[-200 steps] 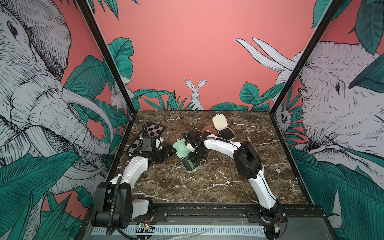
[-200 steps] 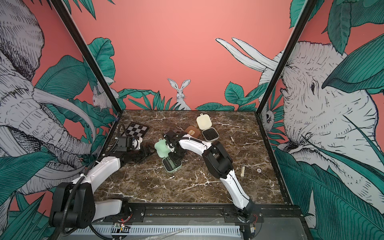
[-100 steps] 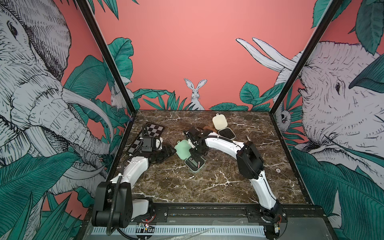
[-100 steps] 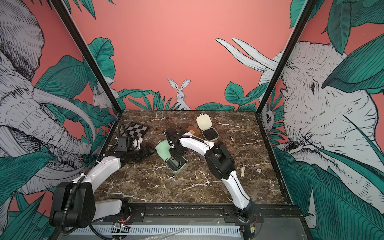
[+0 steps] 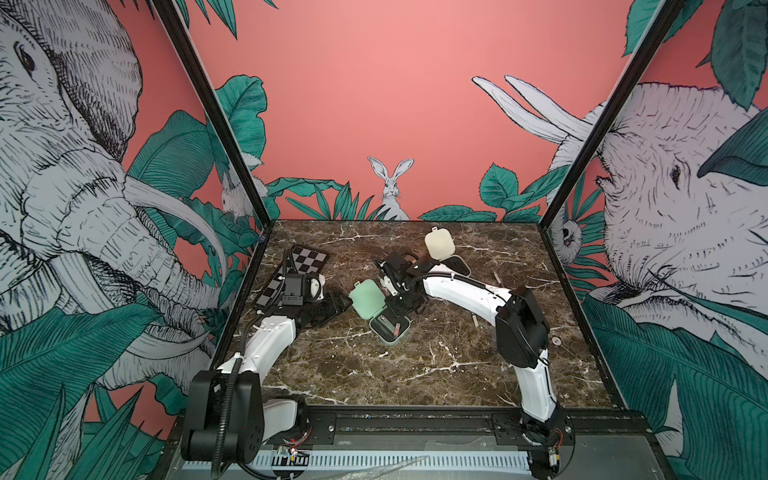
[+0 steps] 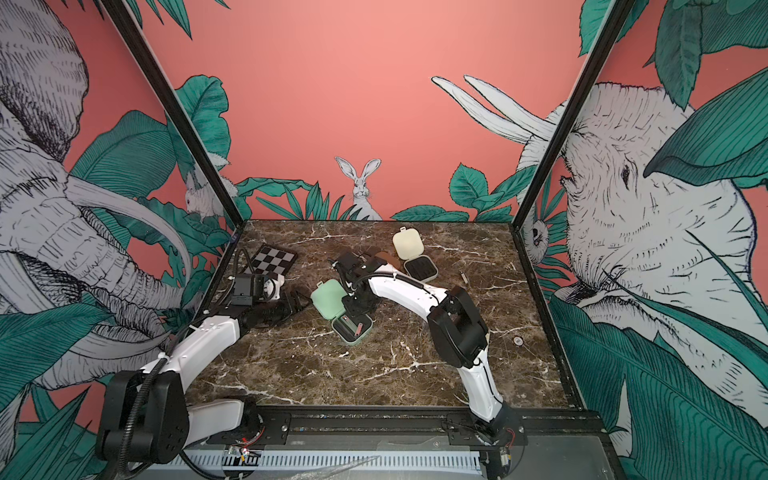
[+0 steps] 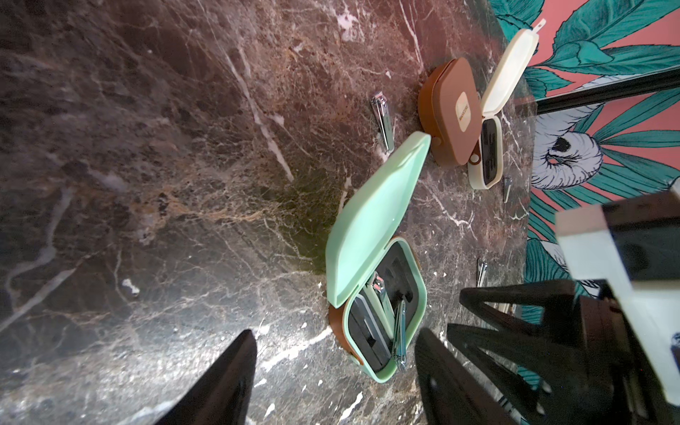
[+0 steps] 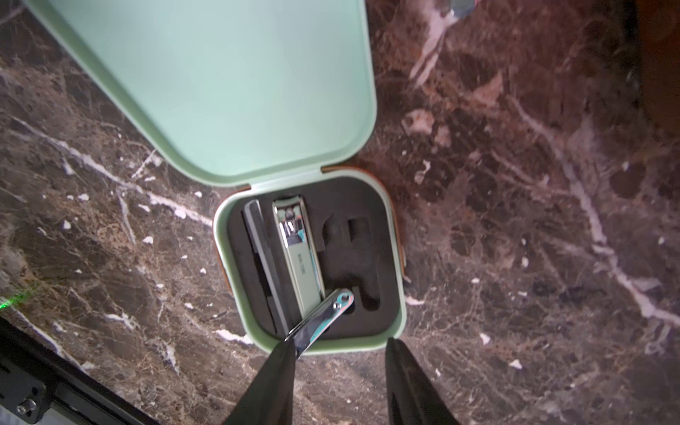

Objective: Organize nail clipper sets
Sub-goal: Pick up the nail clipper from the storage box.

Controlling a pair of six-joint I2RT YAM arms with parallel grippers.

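Progress (our read): roughly a third in. On the marble table (image 5: 415,374) we see 3 cases. The mint case (image 5: 368,300), centre of frame in both top views, is open and part-filled. The cream case (image 5: 439,246), above-right of it toward the back wall, is open too; its insert looks bare, tho the angle is poor. The brown case (image 7: 450,114), upper right of the left wrist frame just beside the cream one, is shut; contents unknown.

R gripper (image 8: 339,342): bottom centre of right wrist frame, over the mint base's rim, jaws apart, gripping nothing. L gripper (image 7: 336,331): bottom of left wrist frame, jaws spread wide, empty, just beside the mint case.

Done: large clipper (image 8: 298,254) and dark file (image 8: 259,257) bedded in their slots. Not done: small clipper (image 8: 320,318) lies slanted over the insert, lower end at the rim by one finger (image 8: 272,386), contact unclear. Left, we judge: seat it, shut lid, then gather the loose clipper (image 7: 382,121) left of the brown case, a slim tool (image 7: 507,187) by the cream base and a second slim tool (image 7: 481,270) lower right.

Looks: mint case rounded-square, matte, brown strap at hinge; black foam insert w/ cut-outs. Clippers chrome, glossy; prob. slippery.
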